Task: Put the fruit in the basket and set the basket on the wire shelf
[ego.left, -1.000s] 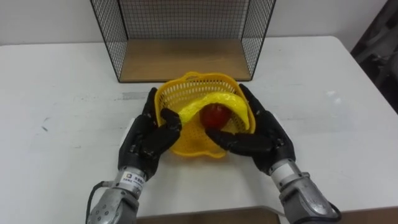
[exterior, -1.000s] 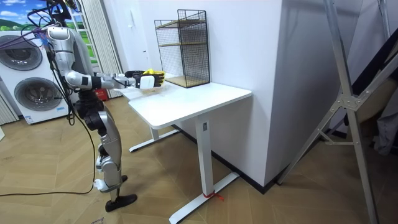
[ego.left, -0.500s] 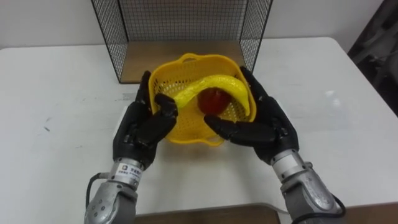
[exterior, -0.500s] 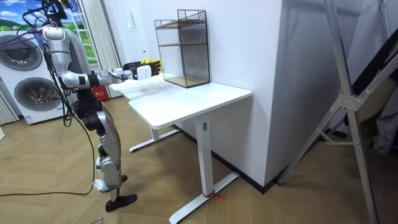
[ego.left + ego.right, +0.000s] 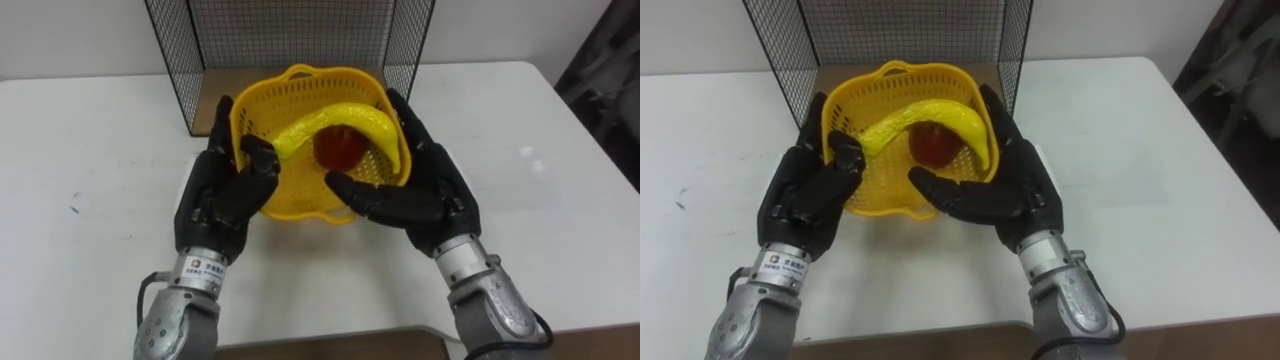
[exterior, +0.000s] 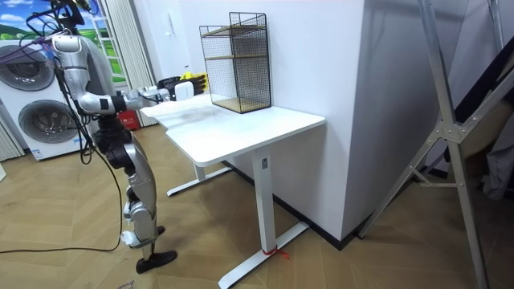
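Gripping the yellow basket (image 5: 300,198) from both sides above the white table (image 5: 90,150). Pressing the left hand (image 5: 222,195) against the basket's left wall, laying the fingers flat up along it toward the far rim and hooking the thumb onto the near-left edge, so pinching that wall. Carrying both pieces of fruit inside: a banana (image 5: 350,112) arching across the basket from the near-left side over to the right rim, and a red apple (image 5: 338,148) sitting under the arch, just beside it or touching it; not telling which. Cupping the right wall with the right hand (image 5: 425,190), running the fingers straight along it and reaching the thumb across the near wall toward the left thumb, with the two thumb tips apart. Holding the basket's far rim right at the open bottom bay of the black wire shelf (image 5: 290,25); not telling from the eye views whether the rim is inside the frame or just in front of it. Noting from the room view, going from its left: standing upright in front of the washing machines (image 6: 40,120) at the long side of the table, reaching both arms forward, holding the basket raised clear of the table top and near the shelf, the latter standing at the table's far edge by the wall.
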### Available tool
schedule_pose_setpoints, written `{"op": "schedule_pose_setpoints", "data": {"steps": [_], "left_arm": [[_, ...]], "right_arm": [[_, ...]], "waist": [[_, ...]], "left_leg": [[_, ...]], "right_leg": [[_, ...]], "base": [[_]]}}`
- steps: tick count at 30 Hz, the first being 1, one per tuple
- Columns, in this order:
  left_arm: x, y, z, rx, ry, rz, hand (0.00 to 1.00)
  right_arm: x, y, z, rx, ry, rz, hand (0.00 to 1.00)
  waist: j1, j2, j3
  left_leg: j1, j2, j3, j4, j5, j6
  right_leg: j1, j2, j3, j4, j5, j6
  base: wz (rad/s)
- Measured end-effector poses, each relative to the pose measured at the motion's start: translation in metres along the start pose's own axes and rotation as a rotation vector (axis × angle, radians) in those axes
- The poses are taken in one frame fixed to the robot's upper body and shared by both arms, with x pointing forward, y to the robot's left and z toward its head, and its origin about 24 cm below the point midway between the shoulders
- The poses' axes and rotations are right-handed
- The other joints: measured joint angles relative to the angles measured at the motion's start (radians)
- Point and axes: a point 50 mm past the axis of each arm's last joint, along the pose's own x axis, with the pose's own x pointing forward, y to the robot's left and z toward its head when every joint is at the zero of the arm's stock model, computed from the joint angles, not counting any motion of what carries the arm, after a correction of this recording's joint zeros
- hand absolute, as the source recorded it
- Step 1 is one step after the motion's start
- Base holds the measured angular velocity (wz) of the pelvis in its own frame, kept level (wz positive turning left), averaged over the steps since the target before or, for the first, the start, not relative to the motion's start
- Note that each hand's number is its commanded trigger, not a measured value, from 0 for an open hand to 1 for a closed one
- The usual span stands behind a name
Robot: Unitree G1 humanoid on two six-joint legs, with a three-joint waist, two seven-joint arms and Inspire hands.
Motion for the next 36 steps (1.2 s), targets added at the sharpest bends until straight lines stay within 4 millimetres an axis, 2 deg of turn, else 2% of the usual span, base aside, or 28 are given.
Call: {"op": "schedule_pose_setpoints", "data": {"steps": [5, 7, 9, 12, 14, 19, 22, 23, 25, 27, 28, 29, 30, 31, 32, 33, 34, 35, 36], "left_arm": [[0.002, -0.002, 0.001, -0.005, -0.009, -0.004, 0.00], [0.004, -0.003, 0.002, -0.004, -0.016, -0.009, 0.00], [0.008, -0.003, 0.005, 0.000, -0.029, -0.014, 0.00], [0.009, -0.004, 0.005, 0.000, -0.032, -0.015, 0.00], [0.009, -0.003, 0.003, 0.001, -0.026, -0.011, 0.00], [0.009, -0.003, 0.001, -0.002, -0.015, -0.009, 0.00], [0.009, -0.003, 0.001, -0.002, -0.015, -0.007, 0.00], [0.009, -0.003, 0.001, -0.002, -0.015, -0.007, 0.00], [0.009, -0.003, 0.002, -0.001, -0.018, -0.006, 0.00], [0.009, -0.003, 0.002, -0.001, -0.021, -0.003, 0.00], [0.009, -0.003, 0.003, 0.000, -0.023, 0.001, 0.00], [0.009, -0.003, 0.003, 0.000, -0.024, 0.002, 0.00], [0.008, -0.003, 0.002, -0.001, -0.020, 0.003, 0.00], [0.007, -0.003, 0.002, -0.002, -0.018, 0.004, 0.00], [0.007, -0.002, 0.001, -0.003, -0.017, 0.007, 0.00], [0.007, -0.002, 0.002, 0.000, -0.017, 0.009, 0.00], [0.007, -0.001, 0.002, 0.003, -0.017, 0.011, 0.00], [0.007, -0.001, 0.002, 0.003, -0.019, 0.016, 0.00], [0.008, -0.001, 0.003, 0.002, -0.023, 0.018, 0.00]], "right_arm": [[0.002, 0.000, 0.001, -0.004, -0.007, -0.014, 0.00], [0.002, 0.001, 0.001, -0.003, -0.006, -0.016, 0.00], [0.002, 0.001, 0.001, 0.001, -0.013, -0.018, 0.00], [0.002, 0.001, 0.002, 0.007, -0.023, -0.017, 0.00], [0.002, 0.000, 0.002, 0.015, -0.023, -0.016, 0.00], [0.002, -0.001, 0.001, 0.016, -0.020, -0.019, 0.00], [0.002, -0.001, 0.002, 0.015, -0.021, -0.018, 0.00], [0.002, -0.001, 0.002, 0.016, -0.021, -0.017, 0.00], [0.002, 0.000, 0.001, 0.018, -0.019, -0.013, 0.00], [0.002, 0.001, 0.000, 0.024, -0.017, -0.011, 0.00], [0.002, 0.001, 0.000, 0.030, -0.017, -0.008, 0.00], [0.002, 0.000, -0.001, 0.037, -0.018, -0.008, 0.00], [0.001, -0.002, -0.004, 0.037, -0.010, -0.011, 0.00], [0.001, -0.002, -0.005, 0.037, -0.005, -0.011, 0.00], [0.001, -0.001, -0.006, 0.041, -0.002, -0.010, 0.00], [0.001, -0.001, -0.007, 0.048, 0.000, -0.011, 0.00], [0.000, -0.001, -0.008, 0.060, 0.003, -0.011, 0.00], [0.000, -0.001, -0.009, 0.081, 0.001, -0.012, 0.00], [0.001, 0.000, -0.008, 0.082, -0.007, -0.010, 0.00]], "waist": [[-0.005, -0.007, 0.0047], [-0.001, -0.007, 0.0057], [0.002, -0.001, 0.0141], [0.001, 0.009, 0.0183], [0.002, 0.023, 0.0206], [-0.004, 0.030, 0.0174], [0.002, 0.025, 0.0067], [0.003, 0.027, 0.0054], [0.010, 0.025, 0.0039], [0.027, 0.022, -0.0027], [0.032, 0.017, -0.0068], [0.039, 0.014, -0.0075], [0.053, 0.015, -0.0081], [0.059, 0.015, -0.0083], [0.065, 0.017, -0.0073], [0.075, 0.015, -0.0078], [0.078, 0.005, -0.0106], [0.078, 0.003, -0.0039], [0.079, -0.017, -0.0023]], "left_leg": [[-0.051, -0.022, 0.001, 0.086, -0.031, 0.022], [-0.054, -0.023, 0.001, 0.107, -0.044, 0.028], [-0.060, -0.018, 0.000, 0.141, -0.068, 0.035], [-0.077, -0.011, -0.010, 0.183, -0.085, 0.043], [-0.104, 0.004, -0.011, 0.222, -0.100, 0.050], [-0.143, 0.009, -0.032, 0.278, -0.122, 0.060], [-0.148, 0.011, -0.031, 0.280, -0.123, 0.059], [-0.149, 0.016, -0.032, 0.286, -0.125, 0.056], [-0.149, 0.026, -0.030, 0.303, -0.137, 0.046], [-0.155, 0.048, -0.025, 0.333, -0.154, 0.030], [-0.167, 0.069, -0.031, 0.377, -0.166, 0.014], [-0.203, 0.089, -0.034, 0.462, -0.167, 0.008], [-0.244, 0.121, -0.037, 0.578, -0.154, -0.011], [-0.258, 0.131, -0.042, 0.624, -0.142, -0.015], [-0.288, 0.147, -0.064, 0.698, -0.111, -0.022], [-0.298, 0.150, -0.067, 0.722, -0.093, -0.022], [-0.304, 0.156, -0.068, 0.750, -0.058, -0.032], [-0.319, 0.158, -0.068, 0.777, -0.012, -0.029], [-0.342, 0.152, -0.075, 0.794, 0.017, -0.029]], "right_leg": [[-0.073, -0.041, -0.004, 0.137, -0.060, 0.008], [-0.071, -0.043, -0.001, 0.149, -0.062, 0.011], [-0.055, -0.040, -0.001, 0.152, -0.059, 0.017], [-0.047, -0.034, 0.000, 0.143, -0.048, 0.025], [-0.050, -0.027, -0.001, 0.133, -0.035, 0.031], [-0.067, -0.024, -0.007, 0.144, -0.031, 0.040], [-0.080, -0.023, -0.008, 0.153, -0.032, 0.040], [-0.081, -0.019, -0.011, 0.155, -0.033, 0.039], [-0.090, -0.011, -0.016, 0.175, -0.051, 0.022], [-0.099, 0.007, -0.015, 0.190, -0.071, 0.005], [-0.100, 0.026, -0.016, 0.193, -0.085, -0.005], [-0.102, 0.044, -0.020, 0.209, -0.104, -0.022], [-0.101, 0.060, -0.016, 0.234, -0.128, -0.041], [-0.101, 0.064, -0.015, 0.247, -0.137, -0.047], [-0.094, 0.078, -0.015, 0.265, -0.153, -0.058], [-0.093, 0.080, -0.014, 0.273, -0.157, -0.062], [-0.082, 0.084, -0.007, 0.275, -0.164, -0.078], [-0.069, 0.087, 0.002, 0.273, -0.164, -0.091], [-0.056, 0.086, 0.011, 0.269, -0.165, -0.100]], "base": [[0.03], [0.00], [0.00], [0.04], [0.02], [0.08], [-0.01], [0.00], [-0.14], [-0.21], [-0.09], [-0.18], [-0.23], [-0.35], [-0.27], [-0.21], [-0.09], [0.00], [0.05]]}}
